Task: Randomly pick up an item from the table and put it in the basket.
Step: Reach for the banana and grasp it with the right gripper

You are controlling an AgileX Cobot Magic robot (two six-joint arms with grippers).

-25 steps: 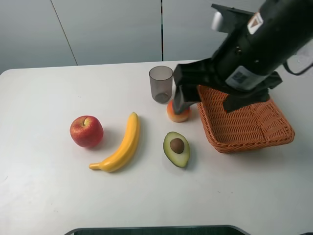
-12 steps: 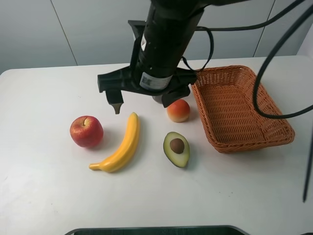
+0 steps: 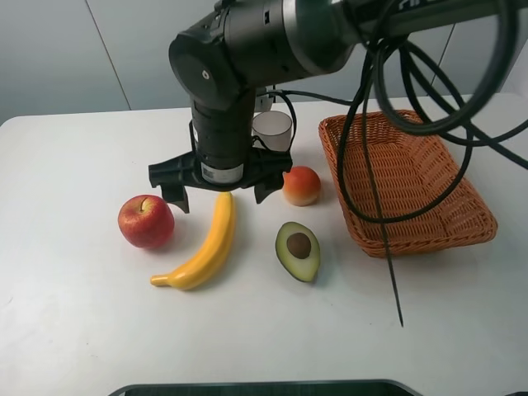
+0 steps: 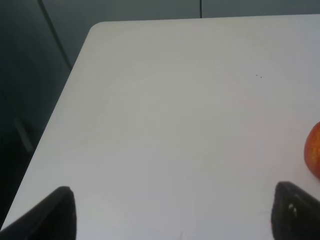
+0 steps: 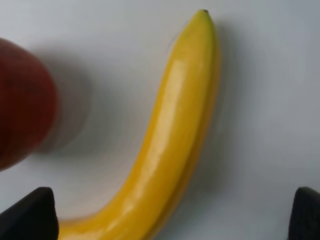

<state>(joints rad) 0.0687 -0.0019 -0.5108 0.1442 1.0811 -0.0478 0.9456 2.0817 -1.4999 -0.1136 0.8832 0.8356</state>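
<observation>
The right end effector hangs spread wide over the banana; the apple crowds its nine o'clock. The left end effector, likewise spread, overlooks the desk corner.

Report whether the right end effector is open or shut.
Open. The right end effector has its fingers spread wide apart, and the banana lies ungripped between them.

Black arm and right end effector carry looping black cables and a perhaps-barcoded white label.
</observation>
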